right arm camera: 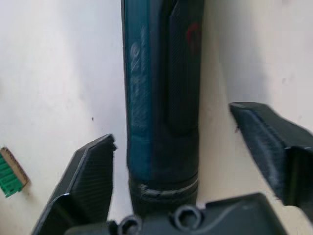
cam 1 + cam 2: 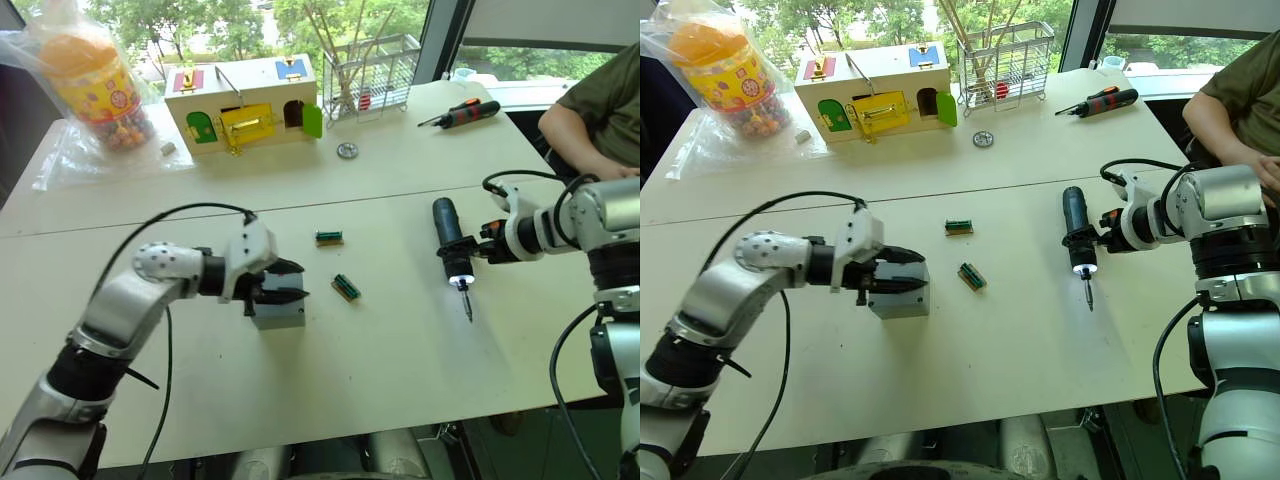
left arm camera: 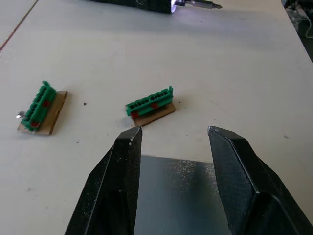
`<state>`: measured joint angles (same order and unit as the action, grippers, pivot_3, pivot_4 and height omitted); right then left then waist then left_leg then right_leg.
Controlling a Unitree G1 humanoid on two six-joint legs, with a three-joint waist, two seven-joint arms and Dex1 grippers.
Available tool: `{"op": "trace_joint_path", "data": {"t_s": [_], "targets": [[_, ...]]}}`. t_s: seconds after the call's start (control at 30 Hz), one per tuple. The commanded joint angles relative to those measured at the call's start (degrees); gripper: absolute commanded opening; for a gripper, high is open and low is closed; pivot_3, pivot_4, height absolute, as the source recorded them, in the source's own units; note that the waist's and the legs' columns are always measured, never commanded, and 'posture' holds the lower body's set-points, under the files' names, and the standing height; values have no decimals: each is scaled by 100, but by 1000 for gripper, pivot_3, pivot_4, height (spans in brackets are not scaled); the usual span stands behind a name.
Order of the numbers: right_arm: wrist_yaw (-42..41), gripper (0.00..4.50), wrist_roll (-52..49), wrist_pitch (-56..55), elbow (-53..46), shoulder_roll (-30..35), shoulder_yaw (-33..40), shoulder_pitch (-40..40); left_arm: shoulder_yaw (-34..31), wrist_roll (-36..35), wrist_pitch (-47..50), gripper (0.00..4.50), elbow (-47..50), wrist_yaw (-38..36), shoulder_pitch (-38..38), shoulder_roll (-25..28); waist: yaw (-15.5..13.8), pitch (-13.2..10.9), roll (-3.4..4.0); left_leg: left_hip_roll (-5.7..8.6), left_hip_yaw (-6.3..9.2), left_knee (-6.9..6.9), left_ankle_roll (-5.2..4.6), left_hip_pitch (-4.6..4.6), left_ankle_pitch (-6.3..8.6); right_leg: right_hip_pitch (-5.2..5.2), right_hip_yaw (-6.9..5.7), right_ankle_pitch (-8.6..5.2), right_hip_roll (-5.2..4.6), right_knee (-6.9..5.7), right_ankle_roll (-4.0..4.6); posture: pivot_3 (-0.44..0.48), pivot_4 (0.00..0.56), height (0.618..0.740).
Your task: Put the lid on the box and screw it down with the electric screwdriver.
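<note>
- Left claw [image 2: 902,282] is open a little over the grey box [image 2: 902,301], holding nothing.
- Right claw [image 1: 195,161] is open wide around the electric screwdriver [image 2: 451,243], which lies on the bench [image 2: 400,340].

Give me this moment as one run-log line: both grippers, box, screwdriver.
left gripper: open over box | right gripper: open astride electric screwdriver | screwdriver flat on table, light on

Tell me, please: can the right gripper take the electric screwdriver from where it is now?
Probably yes. The right gripper is open with its fingers on either side of the electric screwdriver, which lies flat on the table with nothing against it.
</note>
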<state>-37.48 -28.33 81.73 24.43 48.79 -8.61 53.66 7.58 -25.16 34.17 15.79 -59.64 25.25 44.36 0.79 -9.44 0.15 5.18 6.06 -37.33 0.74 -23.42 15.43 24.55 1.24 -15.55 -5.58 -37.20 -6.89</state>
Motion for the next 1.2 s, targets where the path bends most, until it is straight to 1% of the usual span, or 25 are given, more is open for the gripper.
{"op": "trace_joint_path", "data": {"t_s": [0.03, 0.1, 0.13, 0.2, 0.23, 0.3, 0.33, 0.4, 0.47, 0.53, 0.6, 0.7, 0.77, 0.87, 1.03, 1.2], "targets": [[-104, 4460, -56, -766, -450, -182, 634, 204, -787, -181, 7, 2151, -418, 241, 206, 38, 5, 0, 0, 0, 0, 0, 2, 0, -1, 0, 0, 0, 0, 0, 0, 0, 150, 740], [-204, 4460, -161, -1436, -1166, -365, 931, 68, -1156, -270, 58, 2151, -714, 434, 224, -17, 10, 0, 0, 0, 0, -1, 3, 0, -2, 2, 0, 0, 1, -2, 0, 0, 150, 740], [-305, 4460, -406, -1562, -1647, -514, 1175, -53, -1310, -275, 23, 2151, -820, 556, 182, -60, 18, 0, 0, 0, 0, -1, 5, 0, -3, 4, 0, 0, 1, -4, -1, 0, 150, 740], [-627, 4460, -1006, -1464, -2615, -719, 1477, -404, -1520, -131, -162, 2151, -1057, 882, 110, -176, 8, 1, -1, -3, 3, 4, 10, 0, -6, 6, -2, 1, 2, -3, -2, 0, 150, 740], [-845, 4460, -1265, -1481, -3190, -755, 1484, -691, -1578, -23, -179, 2151, -1176, 1079, 81, -224, 3, 2, -4, -4, 7, 6, 12, 0, -7, 6, -6, 0, 1, -2, -2, 0, 150, 740], [-1132, 4460, -1528, -1672, -4622, -770, 989, -1536, -1574, 86, -79, 2151, -1049, 1222, -286, -193, -22, 13, -23, -4, 17, 5, 14, -2, -7, 2, -16, 0, 0, -1, -2, 0, 150, 740], [-1168, 4460, -1579, -1729, -5075, -784, 783, -1824, -1557, 90, -17, 2151, -937, 1217, -460, -151, -18, 15, -28, -4, 23, 3, 13, -2, -5, -2, -18, 0, -4, -1, -2, 0, 150, 740], [-1074, 4460, -1589, -1804, -5530, -891, 528, -2143, -1585, 37, 52, 2151, -766, 1155, -731, -81, -10, 9, -32, 0, 20, 2, 9, -2, -3, -3, -14, 1, -8, 2, -2, 0, 150, 740], [-1025, 4460, -1523, -1953, -5935, -1005, 99, -2604, -1611, -58, 292, 2151, -380, 1104, -1197, 28, -8, 5, -38, 5, 9, -12, 6, -4, -1, -2, -8, 1, -12, -1, -2, 0, 150, 740], [-906, 4460, -1365, -2121, -6095, -1128, -236, -2912, -1616, -106, 480, 2151, -70, 1060, -1562, 131, -10, 10, -45, 3, 12, -16, -11, 3, 9, -11, 0, 11, -16, -2, -5, 0, 150, 740], [-777, 4460, -1120, -2338, -6025, -1252, -518, -3050, -1590, -172, 622, 2151, 222, 1074, -1810, 177, -29, 10, -45, 0, 14, -12, -13, 12, 10, -19, -1, 11, -13, -2, -5, 0, 150, 740], [-639, 4460, -1136, -2380, -5873, -1551, -649, -3121, -1525, -262, 752, 2151, 491, 1033, -1965, 215, -48, 11, -46, 0, 22, -11, -10, 8, 8, -15, -6, 11, -11, -3, -4, 0, 150, 740], [-589, 4460, -953, -2499, -5709, -1665, -859, -3157, -1416, -221, 776, 2151, 570, 1042, -1981, 204, -47, 11, -47, 1, 22, -10, -5, 8, 6, -16, -6, 11, -11, -1, -4, 0, 150, 740], [-555, 4460, -754, -2628, -5572, -1742, -1068, -3167, -1272, -112, 717, 2151, 539, 1033, -1954, 192, -28, 11, -46, 1, 21, -8, 1, 9, 2, -15, -6, 11, -11, 0, -4, 0, 150, 740], [-386, 4460, -314, -2813, -5312, -1898, -1396, -3068, -874, 41, 530, 2151, 311, 1034, -1620, 28, -24, 11, -46, 0, 21, -6, 5, 9, -1, -13, -7, 11, -10, -2, -4, 0, 150, 740], [-271, 4460, -307, -2723, -5238, -2230, -1445, -3033, -558, 266, 240, 2151, -156, 985, -1170, -229, -23, 11, -47, 2, 21, -6, 10, 9, -3, -13, -9, 11, -8, -1, -4, 0, 150, 740]]}}
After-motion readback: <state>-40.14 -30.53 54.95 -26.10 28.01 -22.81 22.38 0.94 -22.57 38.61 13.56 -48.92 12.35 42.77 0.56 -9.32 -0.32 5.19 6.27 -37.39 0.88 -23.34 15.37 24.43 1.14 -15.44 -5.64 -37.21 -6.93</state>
